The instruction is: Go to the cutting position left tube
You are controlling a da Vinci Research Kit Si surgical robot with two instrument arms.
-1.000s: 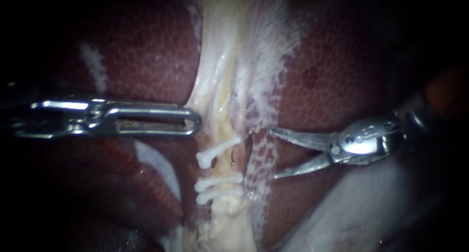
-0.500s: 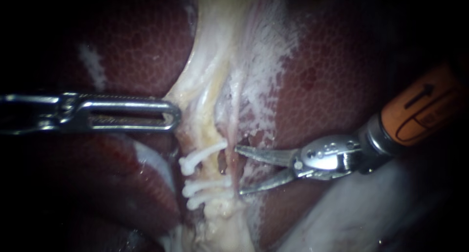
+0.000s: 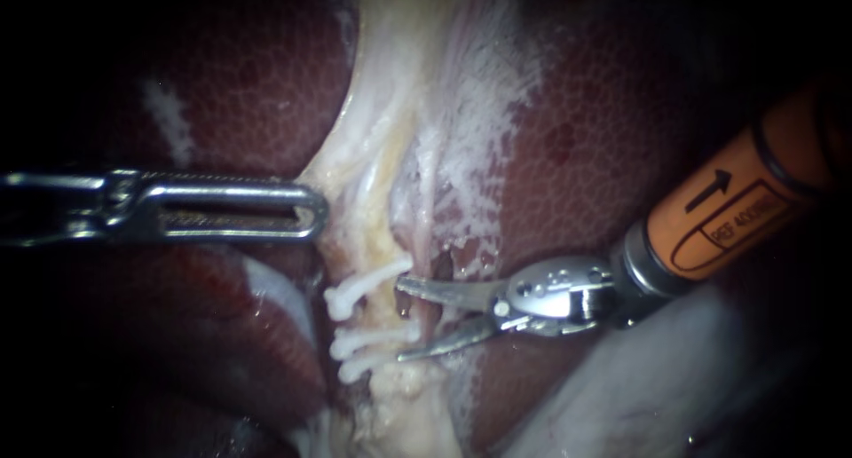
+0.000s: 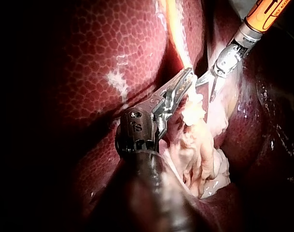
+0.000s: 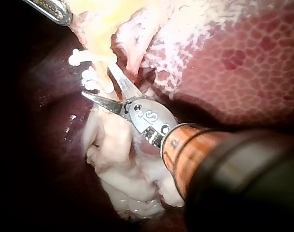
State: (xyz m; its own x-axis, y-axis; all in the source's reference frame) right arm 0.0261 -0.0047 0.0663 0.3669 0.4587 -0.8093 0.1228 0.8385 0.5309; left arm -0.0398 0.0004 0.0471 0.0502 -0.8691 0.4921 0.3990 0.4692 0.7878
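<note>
- The right instrument [image 3: 401, 319] comes in from the right on an orange-sleeved shaft, and its two thin, pointed jaws stand apart with a clear gap and nothing clamped.
- The left tube [image 3: 390, 309] is the pale yellowish strand running down the middle of the endoscope view. Three white clips [image 3: 364, 282] cross it, stacked one under another.
- The right instrument's upper jaw lies just under the top clip. The lower jaw points at the right end of the lowest clip, and the tips reach the right edge of the left tube.
- The right end of the middle clip and a thin pinkish strand [image 3: 429, 245] beside the left tube lie in the gap between those jaws.
- The left instrument [image 3: 312, 211] enters level from the left. Its slotted jaws lie together, closed on the edge of the pale tissue band [image 3: 382, 130] above the clips, which is drawn taut toward them.
- In the left wrist view, the left instrument [image 4: 185, 79] holds the pale tissue at its tip, and the right instrument [image 4: 204, 92] stands open just beside it.
- In the right wrist view, the right instrument [image 5: 97, 79] straddles pale tissue just beside the clips [image 5: 78, 57].
- Dark red, mottled liver [image 3: 603, 138] lies on both sides of the pale band.
</note>
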